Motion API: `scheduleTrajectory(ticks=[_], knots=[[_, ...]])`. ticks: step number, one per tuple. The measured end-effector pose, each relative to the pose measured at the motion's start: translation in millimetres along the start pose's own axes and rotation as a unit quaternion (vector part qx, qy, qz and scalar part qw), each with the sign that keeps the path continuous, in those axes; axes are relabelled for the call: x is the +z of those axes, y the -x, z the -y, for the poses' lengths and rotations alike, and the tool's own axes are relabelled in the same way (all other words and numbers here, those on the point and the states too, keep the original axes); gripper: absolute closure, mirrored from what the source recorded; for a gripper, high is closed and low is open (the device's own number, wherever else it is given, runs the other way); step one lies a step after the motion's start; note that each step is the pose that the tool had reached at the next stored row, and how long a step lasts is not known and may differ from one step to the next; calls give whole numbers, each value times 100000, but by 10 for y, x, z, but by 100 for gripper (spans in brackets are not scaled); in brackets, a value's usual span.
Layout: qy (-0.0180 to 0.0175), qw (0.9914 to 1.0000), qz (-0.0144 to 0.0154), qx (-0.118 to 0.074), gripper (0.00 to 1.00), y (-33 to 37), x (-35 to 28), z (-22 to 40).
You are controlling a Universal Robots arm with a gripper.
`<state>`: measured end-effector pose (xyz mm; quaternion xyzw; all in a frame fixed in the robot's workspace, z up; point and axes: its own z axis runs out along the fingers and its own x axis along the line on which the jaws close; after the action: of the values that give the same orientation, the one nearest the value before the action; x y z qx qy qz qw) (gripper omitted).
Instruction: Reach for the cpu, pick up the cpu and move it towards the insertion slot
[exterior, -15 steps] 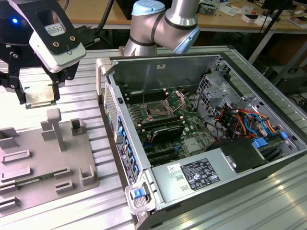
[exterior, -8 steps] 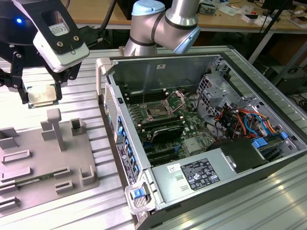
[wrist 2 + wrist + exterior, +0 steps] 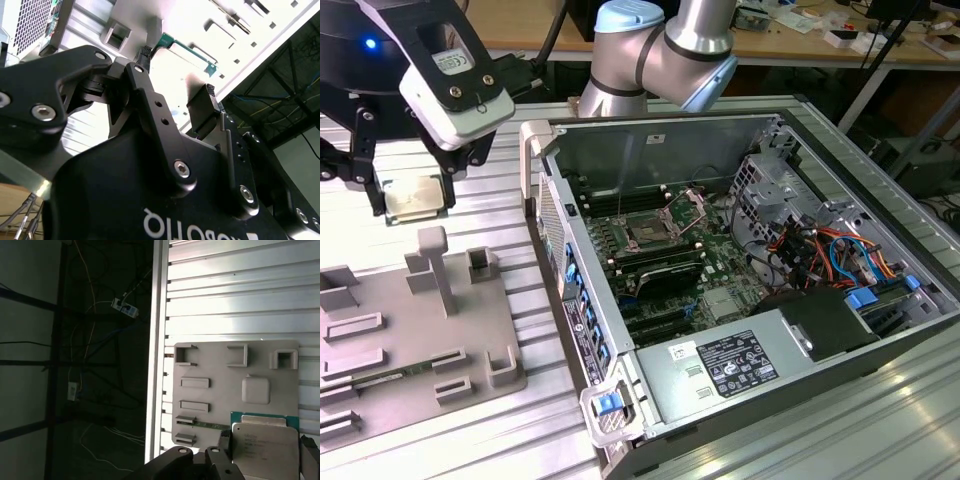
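Exterior view puts the pincer (image 3: 412,185) at the exterior view's far left, clamped on the cpu (image 3: 417,197) by two opposite edges. The chip hangs level, silvery top up, clear of the slatted desk (image 3: 880,400) and just beyond the far edge of the grey tray (image 3: 410,340) with its raised blocks. In the first wrist view the cpu (image 3: 262,450) sits squarely between the black fingers (image 3: 225,444), green border showing along one side, with the tray (image 3: 220,390) well below it.

The pick-up looks done; I judge the step in hand to be the carry. The insertion slot (image 3: 648,232) lies well apart to the exterior view's right, on the board inside the open computer case (image 3: 650,150) — dark square, metal frame lifted open.

Getting there calls for a sideways carry over the case's near-left wall (image 3: 545,190), the chip kept flat and the grip steady. The edge hold is thin — a knock on the wall or the upright frame could twist the chip.
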<state>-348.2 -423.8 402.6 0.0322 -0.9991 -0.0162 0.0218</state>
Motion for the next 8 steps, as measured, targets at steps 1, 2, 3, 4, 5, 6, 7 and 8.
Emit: scheduleTrajectory(ticks=[1, 2, 3, 4, 5, 6, 7, 8], knots=[[-1, 100000, -2, 0, 45, 10, -1, 1], [-2, 100000, 0, 1, 45, 17, -1, 1], [0, 100000, -2, 4, 45, 22, -1, 1], [-1, 100000, 0, 3, 45, 28, -1, 2], [-1, 100000, 2, 0, 45, 34, -1, 2], [0, 100000, 0, 1, 45, 42, -2, 3], [-1, 100000, -1, 1, 45, 49, -2, 3], [-3, 100000, -1, 3, 45, 54, -3, 3]])
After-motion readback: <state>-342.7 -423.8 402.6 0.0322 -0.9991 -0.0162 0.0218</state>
